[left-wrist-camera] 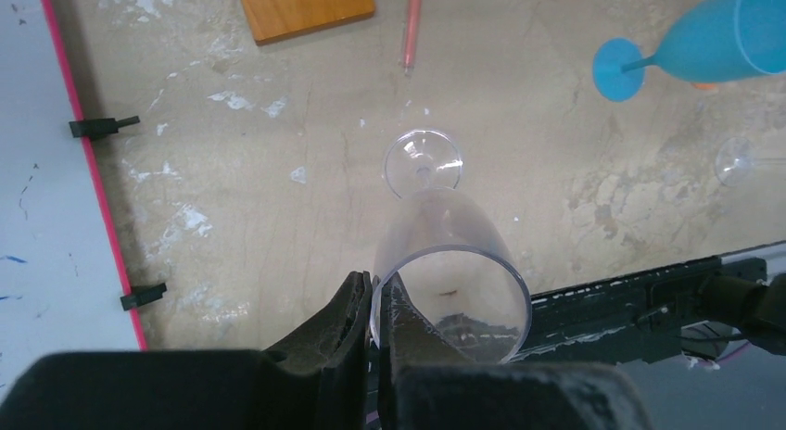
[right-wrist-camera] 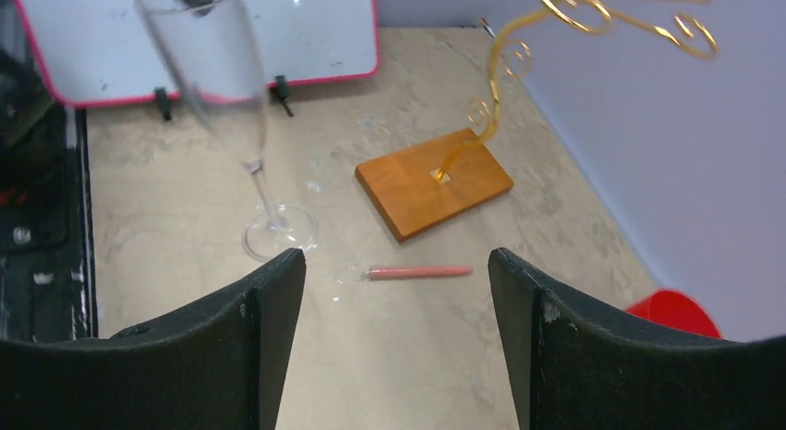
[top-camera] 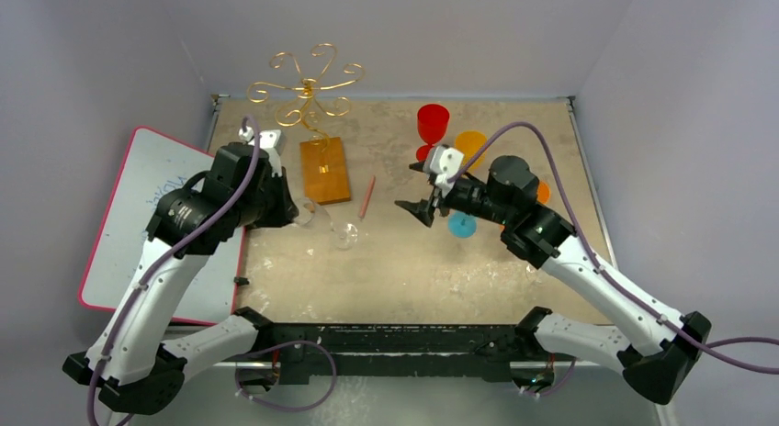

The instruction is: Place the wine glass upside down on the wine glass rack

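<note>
Wine glass (left-wrist-camera: pixel 450 263), a clear flute, is gripped at its mouth by the left hand (left-wrist-camera: pixel 375 296). That hand's two fingers are pressed together with only the thin rim of the bowl caught between them. From that hand the glass points away. The bowl is at the fingertips and the stem and round foot are farther out, well above the bench (left-wrist-camera: pixel 278 198). The foot does not touch the surface. Beyond the foot and a little to the left of the left hand lies the wooden base of the rack (top-camera: pixel 324 169). It stands apart from the glass, and its gold wire scrolls rise on a thin stem from the middle of the base. A pink stick (left-wrist-camera: pixel 412 27) lies flat on the bench just right of that base. A blue glass (left-wrist-camera: pixel 704 45) is off to the right of the left hand, and a whiteboard (top-camera: pixel 147 215) with a pink border lies to its left. The right hand (right-wrist-camera: pixel 397 263) is spread wide with nothing between its fingers. It faces the glass and the rack across the bench. From it the foot of the glass is ahead on the left and the pink stick lies straight ahead, with the rack base beyond. A red glass (right-wrist-camera: pixel 677 314) shows close beside its right finger.
</note>
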You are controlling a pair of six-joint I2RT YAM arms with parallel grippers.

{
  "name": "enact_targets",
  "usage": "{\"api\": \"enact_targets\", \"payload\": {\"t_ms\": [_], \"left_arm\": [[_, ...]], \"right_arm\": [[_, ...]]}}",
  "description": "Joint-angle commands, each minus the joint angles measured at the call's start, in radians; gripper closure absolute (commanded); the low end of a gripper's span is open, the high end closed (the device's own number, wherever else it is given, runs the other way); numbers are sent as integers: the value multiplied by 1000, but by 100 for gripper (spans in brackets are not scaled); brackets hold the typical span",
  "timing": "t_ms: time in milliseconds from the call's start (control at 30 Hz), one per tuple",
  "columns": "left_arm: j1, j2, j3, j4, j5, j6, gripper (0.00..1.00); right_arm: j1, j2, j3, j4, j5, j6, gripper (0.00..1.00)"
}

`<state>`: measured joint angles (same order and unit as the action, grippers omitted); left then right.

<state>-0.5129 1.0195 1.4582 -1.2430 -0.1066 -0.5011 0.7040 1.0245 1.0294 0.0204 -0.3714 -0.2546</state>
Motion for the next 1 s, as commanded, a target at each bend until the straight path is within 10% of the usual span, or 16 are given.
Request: {"api": "enact_targets", "payload": {"t_ms": [0,233,967], "left_arm": [[-3,-22,48,54,81,25,100],[-3,-32,37,89,202,61,100],[-3,-59,134,149,383,-59,100]], "right_arm": [[92,-58,-36,3,-132,-367,26],[218,-68,-87,-135,-10,-687,40],[335,-195,-272,-82,162,-946,37]]}}
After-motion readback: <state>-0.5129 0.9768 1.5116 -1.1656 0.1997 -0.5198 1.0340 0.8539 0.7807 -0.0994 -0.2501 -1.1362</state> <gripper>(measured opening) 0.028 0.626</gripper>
